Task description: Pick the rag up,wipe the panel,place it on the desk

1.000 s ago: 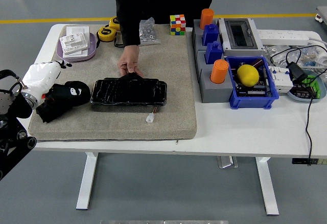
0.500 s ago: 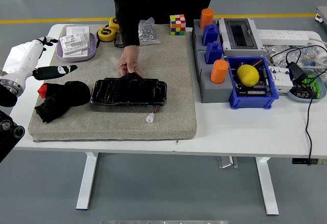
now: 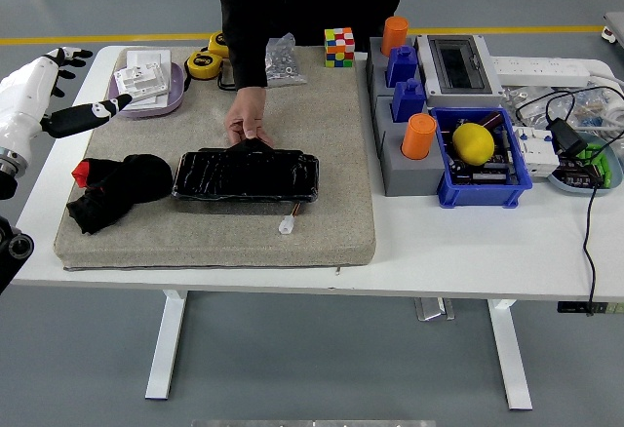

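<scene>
Beige mat; crumpled black rag

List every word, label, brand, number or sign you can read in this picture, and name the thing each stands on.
No text can be read.
White packets in the purple tray: print too small to read.
Yellow tape measure: label blurred.
Grey breaker box: no marking legible.
White power strip: nothing legible.
Black panel, black rag, colour cube: no text shows.

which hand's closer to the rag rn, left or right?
Left. The left hand is raised at the table's left edge, up and left of the rag, fingers open, not touching it. The right hand is out of view.
</scene>
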Motion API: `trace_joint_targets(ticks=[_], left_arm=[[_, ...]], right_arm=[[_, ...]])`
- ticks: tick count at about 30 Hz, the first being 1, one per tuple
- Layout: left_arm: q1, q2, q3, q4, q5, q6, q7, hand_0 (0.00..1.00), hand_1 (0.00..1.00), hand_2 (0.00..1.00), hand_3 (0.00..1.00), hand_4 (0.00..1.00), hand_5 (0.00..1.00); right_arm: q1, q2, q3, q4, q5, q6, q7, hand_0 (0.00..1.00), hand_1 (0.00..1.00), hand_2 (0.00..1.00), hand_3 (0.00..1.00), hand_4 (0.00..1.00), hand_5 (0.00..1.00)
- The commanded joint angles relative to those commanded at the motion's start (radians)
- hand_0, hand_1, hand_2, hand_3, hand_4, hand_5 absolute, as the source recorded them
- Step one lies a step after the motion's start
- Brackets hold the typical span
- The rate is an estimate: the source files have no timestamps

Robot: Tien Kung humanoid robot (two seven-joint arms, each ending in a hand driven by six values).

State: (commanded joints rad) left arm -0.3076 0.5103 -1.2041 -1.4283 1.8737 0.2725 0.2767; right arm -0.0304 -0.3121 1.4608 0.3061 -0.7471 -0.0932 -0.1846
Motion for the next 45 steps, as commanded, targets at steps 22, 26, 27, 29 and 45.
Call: trace_joint_targets(ticks=[22,26,27,29,45], left_arm=[[0.029,0.026,-0.005,-0.037,-0.045,0.066,-0.028,0.456,0.664,0.733,0.769,0.923,0.591],[0.037,0.035,-0.011,-0.047,-0.045,0.069,-0.029,0.456,0.663,0.733,0.769,0.923,0.587],[0.039,0.038,-0.011,-0.049,-0.044,0.068,-0.029,0.456,0.663,0.733,0.769,0.923,0.587],[0.042,0.043,-0.010,-0.052,-0.042,0.067,-0.028,0.456,0.663,0.733,0.769,0.923,0.587],[0.037,0.074,0.022,-0.066,-0.043,0.054,-0.016,0.453,0.658,0.727,0.763,0.901,0.553]], right_arm=[[-0.010,-0.010,-0.058,-0.016,0.019,0.009,-0.004,0.689,0.464,0.645,0.619,0.998,0.686],[-0.013,-0.012,-0.065,-0.015,0.017,0.011,-0.007,0.689,0.464,0.644,0.619,0.998,0.685],[-0.013,-0.012,-0.066,-0.015,0.015,0.012,-0.008,0.689,0.464,0.644,0.619,0.998,0.685],[-0.012,-0.011,-0.069,-0.015,0.014,0.012,-0.010,0.689,0.464,0.644,0.619,0.998,0.685],[-0.003,0.001,-0.094,-0.011,0.026,0.009,-0.012,0.690,0.465,0.645,0.620,0.998,0.684]])
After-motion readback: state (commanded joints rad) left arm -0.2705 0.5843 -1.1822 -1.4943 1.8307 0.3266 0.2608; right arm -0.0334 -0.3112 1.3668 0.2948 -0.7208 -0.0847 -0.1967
